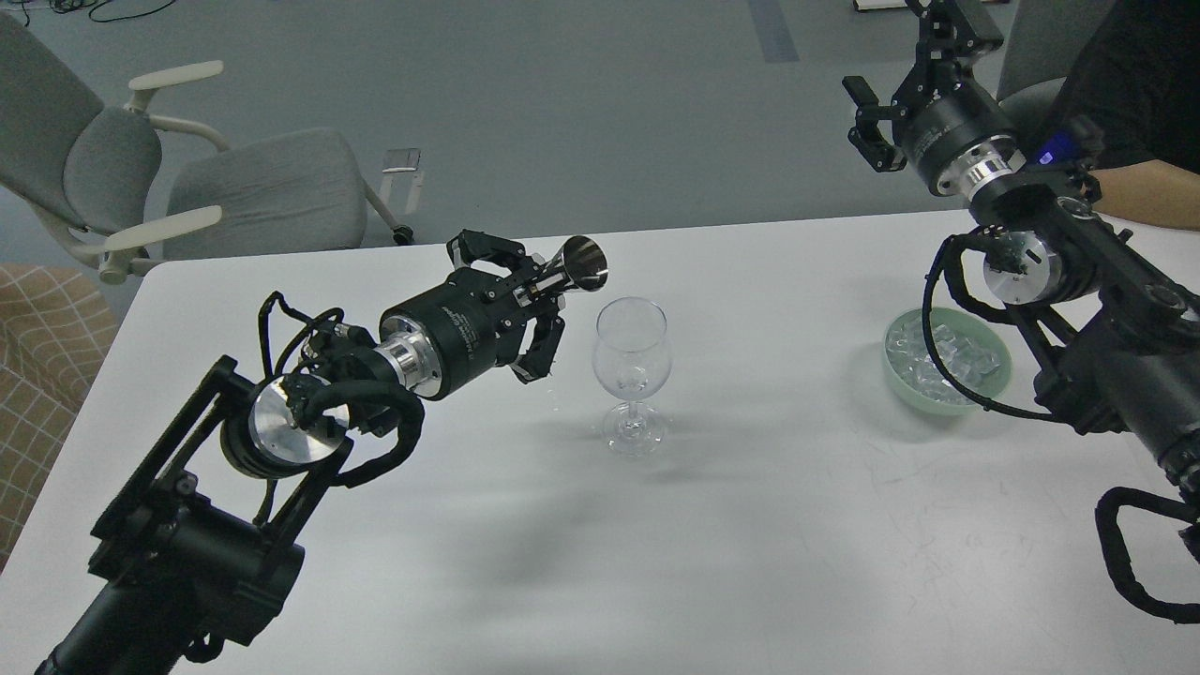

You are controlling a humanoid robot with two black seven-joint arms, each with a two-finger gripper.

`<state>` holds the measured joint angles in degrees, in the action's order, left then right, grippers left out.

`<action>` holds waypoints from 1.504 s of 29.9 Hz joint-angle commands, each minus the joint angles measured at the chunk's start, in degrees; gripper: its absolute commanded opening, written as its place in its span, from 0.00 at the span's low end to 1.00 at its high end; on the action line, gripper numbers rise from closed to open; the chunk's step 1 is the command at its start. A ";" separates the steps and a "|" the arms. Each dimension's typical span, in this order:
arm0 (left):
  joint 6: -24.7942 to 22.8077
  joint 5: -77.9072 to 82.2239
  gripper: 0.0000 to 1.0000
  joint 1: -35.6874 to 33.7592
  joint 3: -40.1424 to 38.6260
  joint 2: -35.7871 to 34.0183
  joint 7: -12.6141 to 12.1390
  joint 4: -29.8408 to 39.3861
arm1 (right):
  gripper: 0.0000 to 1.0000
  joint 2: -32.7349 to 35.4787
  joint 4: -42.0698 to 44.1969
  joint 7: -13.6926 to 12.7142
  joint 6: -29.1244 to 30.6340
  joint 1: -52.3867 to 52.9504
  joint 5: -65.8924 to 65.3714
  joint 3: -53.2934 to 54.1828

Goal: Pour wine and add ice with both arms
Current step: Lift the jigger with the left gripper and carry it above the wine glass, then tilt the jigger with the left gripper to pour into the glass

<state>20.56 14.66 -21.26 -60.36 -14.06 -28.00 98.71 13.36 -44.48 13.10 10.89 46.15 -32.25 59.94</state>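
So the big white rectangular table [750, 525] fills most of the view, with a grey padded office chair [187, 178] off past its far left corner. The bulky black left arm [281, 441] comes in from the near left, and its gripper [548, 295] is pinching a shiny silver metal jigger cup [577, 265], tipped sideways with the mouth pointing right, just above and left of the glass rim. The black right arm [1078, 291] reaches up on the far right; its gripper [867, 127] hangs in the air with the fingers spread, nothing in them. A person's bare forearm [1148, 192] sits at the far right edge. The clear stemmed wine glass [633, 370] stands upright mid-table. Well to its right, partly behind the right arm, a pale green round bowl [902, 382] holds the heap of small clear ice cubes [928, 370].
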 commanded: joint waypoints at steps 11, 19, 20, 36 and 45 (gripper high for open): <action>0.01 6.87 0.00 -1.16 2.26 1.85 0.00 -0.80 | 1.00 0.00 -0.35 0.00 -0.08 0.00 0.00 0.00; 0.01 9.16 0.00 -2.39 2.35 2.64 0.00 -1.77 | 1.00 0.00 -0.44 0.00 -0.08 0.00 0.00 0.00; 0.01 10.38 0.00 -2.39 2.35 2.72 0.00 -1.77 | 1.00 0.00 -0.44 0.00 -0.08 -0.09 0.00 0.00; -0.52 17.77 0.00 -2.65 3.58 3.25 0.00 -1.60 | 1.00 0.18 -0.70 0.00 -0.08 -0.18 0.00 0.00; -0.96 19.27 0.00 -3.00 3.58 3.16 0.00 -1.24 | 1.00 0.26 -0.61 0.00 -0.08 -0.18 0.00 0.09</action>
<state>19.71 33.81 -23.90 -56.78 -10.81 -28.00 97.27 13.61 -45.15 13.10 10.76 45.96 -32.25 59.99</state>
